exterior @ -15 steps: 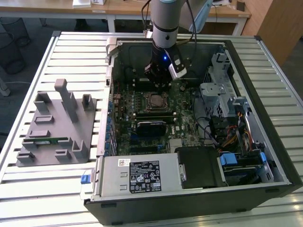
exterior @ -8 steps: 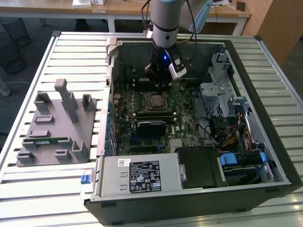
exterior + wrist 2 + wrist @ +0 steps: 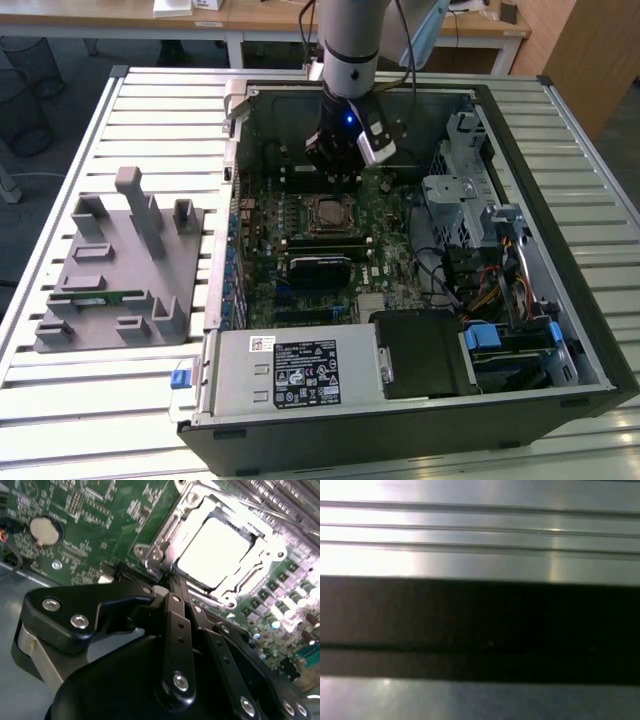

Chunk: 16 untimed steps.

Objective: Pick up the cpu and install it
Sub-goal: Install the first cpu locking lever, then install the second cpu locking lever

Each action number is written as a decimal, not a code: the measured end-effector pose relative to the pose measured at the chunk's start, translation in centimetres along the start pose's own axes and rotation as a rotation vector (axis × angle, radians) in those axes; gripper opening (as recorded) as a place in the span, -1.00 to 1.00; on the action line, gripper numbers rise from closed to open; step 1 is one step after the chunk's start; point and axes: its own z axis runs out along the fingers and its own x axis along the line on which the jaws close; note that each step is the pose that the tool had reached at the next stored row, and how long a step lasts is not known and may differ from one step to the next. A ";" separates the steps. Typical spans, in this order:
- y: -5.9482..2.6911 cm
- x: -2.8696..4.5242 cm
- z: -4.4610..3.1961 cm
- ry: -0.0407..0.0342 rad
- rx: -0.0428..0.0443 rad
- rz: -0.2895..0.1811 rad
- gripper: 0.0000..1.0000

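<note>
The cpu lies flat inside the metal-framed socket on the green motherboard; its silvery top glares bright in the second wrist view. In the exterior view the cpu sits in the socket at the board's middle. My gripper hangs just behind the socket, inside the open computer case. In the second wrist view the black fingers run together to a point at the socket's edge, and the gripper is shut with nothing between them.
The open computer case lies on a slatted metal table. A grey fixture holding a green memory stick stands at the exterior view's left. Drive cages and cables crowd the case's right side; a power supply fills its front.
</note>
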 end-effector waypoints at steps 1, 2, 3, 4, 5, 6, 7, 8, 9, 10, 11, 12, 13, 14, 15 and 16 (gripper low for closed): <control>-0.10 0.00 -0.01 0.0001 0.0001 0.000 -0.79; -0.15 0.00 -0.01 0.0000 0.0000 0.000 -0.79; -0.19 0.00 -0.01 0.0000 0.0000 0.000 -0.79; -0.21 -0.01 -0.01 0.0000 0.0000 0.000 -0.79; -0.23 -0.02 0.00 0.0000 0.0000 0.000 -0.79; -0.24 -0.03 -0.01 0.0001 0.0000 0.000 -0.79; -0.25 -0.04 -0.01 0.0001 0.0001 0.000 -0.79; -0.27 -0.04 -0.01 0.0001 0.0002 0.000 -0.79; -0.28 -0.05 -0.01 0.0000 0.0001 0.000 -0.79; -0.30 -0.06 -0.01 0.0001 0.0001 0.000 -0.79; -0.31 -0.06 -0.01 0.0001 0.0001 0.000 -0.79; -0.32 -0.07 -0.01 0.0001 0.0001 0.000 -0.79; -0.34 -0.07 -0.01 0.0000 0.0001 0.000 -0.79; -0.38 -0.08 -0.02 0.0002 0.0002 0.000 -0.79; -0.43 -0.09 -0.02 0.0001 0.0002 0.000 -0.79; -0.49 -0.09 -0.02 0.0001 0.0001 0.000 -0.79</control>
